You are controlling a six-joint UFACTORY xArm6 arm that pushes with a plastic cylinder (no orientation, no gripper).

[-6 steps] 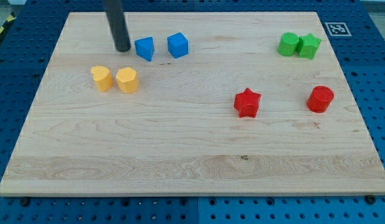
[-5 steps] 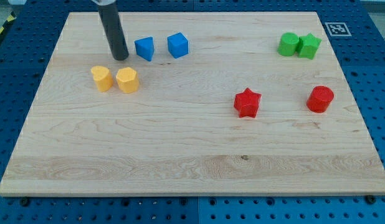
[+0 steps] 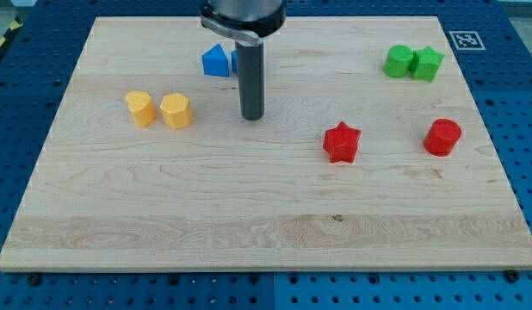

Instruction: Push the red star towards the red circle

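The red star (image 3: 342, 142) lies on the wooden board, right of centre. The red circle (image 3: 442, 137) lies to its right, near the board's right edge, with a clear gap between them. My tip (image 3: 252, 115) rests on the board to the left of the red star and a little higher in the view, well apart from it. The dark rod rises from the tip toward the view's top.
Two yellow blocks (image 3: 140, 108) (image 3: 176, 111) sit side by side at the left. A blue block (image 3: 215, 61) lies near the top, and a second blue block is mostly hidden behind the rod. Two green blocks (image 3: 399, 61) (image 3: 427, 63) touch at the top right.
My tip has moved right and down the view, from left of the blue blocks to the board's middle. One blue block has shifted slightly to the right.
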